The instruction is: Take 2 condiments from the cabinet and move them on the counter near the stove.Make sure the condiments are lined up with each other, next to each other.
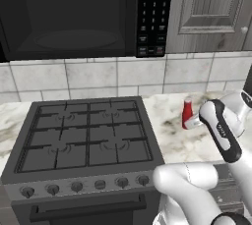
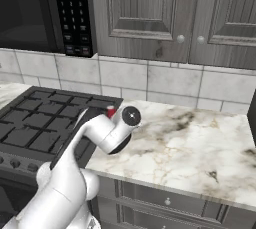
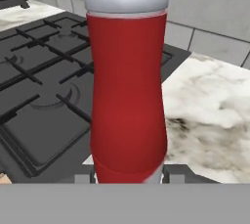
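Clamping the red squeeze bottle (image 3: 128, 86) between its fingers, the gripper (image 3: 128, 176) hovered beside the stove (image 1: 83, 135); a careless release risked tipping it.

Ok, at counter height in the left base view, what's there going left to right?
Stove → bare counter → red bottle → the arm's wrist.

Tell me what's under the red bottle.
The red bottle is held upright just above the marble counter, just right of the stove. The gripper sits at its base, so the gap above the counter is hidden.
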Available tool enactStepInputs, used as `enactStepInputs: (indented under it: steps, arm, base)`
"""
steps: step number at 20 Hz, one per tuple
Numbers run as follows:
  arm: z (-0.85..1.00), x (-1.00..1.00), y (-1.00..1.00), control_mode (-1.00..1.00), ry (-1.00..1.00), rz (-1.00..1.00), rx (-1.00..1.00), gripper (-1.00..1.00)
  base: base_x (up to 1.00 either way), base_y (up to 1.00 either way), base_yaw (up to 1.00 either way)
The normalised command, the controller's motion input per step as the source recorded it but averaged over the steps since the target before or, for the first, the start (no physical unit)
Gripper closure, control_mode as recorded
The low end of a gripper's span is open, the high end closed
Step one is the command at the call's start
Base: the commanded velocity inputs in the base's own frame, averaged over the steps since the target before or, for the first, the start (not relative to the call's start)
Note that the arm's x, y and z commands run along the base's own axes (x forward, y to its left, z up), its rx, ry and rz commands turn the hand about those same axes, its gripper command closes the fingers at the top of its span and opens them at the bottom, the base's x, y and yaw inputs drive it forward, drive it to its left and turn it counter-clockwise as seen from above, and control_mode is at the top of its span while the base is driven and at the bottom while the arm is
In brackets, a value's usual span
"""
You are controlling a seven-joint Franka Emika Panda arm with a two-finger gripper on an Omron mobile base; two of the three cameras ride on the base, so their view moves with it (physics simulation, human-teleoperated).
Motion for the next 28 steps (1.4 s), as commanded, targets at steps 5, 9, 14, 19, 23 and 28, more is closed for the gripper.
enactStepInputs:
  steps: [5, 9, 14, 19, 23, 28]
  arm:
    - [-0.33, 0.43, -0.07, -1.00, 0.06, 0.13, 0.00, 1.00]
    - [-0.22, 0.41, -0.01, -1.00, 0.05, 0.09, 0.02, 1.00]
    - [-0.10, 0.35, 0.00, -1.00, 0.01, 0.04, 0.07, 1.00]
    - [-0.15, 0.29, 0.00, -1.00, 0.00, 0.00, 0.10, 1.00]
    - [-0.26, 0.22, 0.00, -1.00, 0.00, 0.00, 0.04, 1.00]
    - [-0.28, 0.15, 0.00, -1.00, 0.00, 0.00, 0.00, 1.00]
  base:
    - [0.00, 0.00, 0.00]
    - [0.00, 0.00, 0.00]
    - [0.00, 0.00, 0.00]
    - [0.00, 0.00, 0.00]
    - [0.00, 0.00, 0.00]
    - [0.00, 0.00, 0.00]
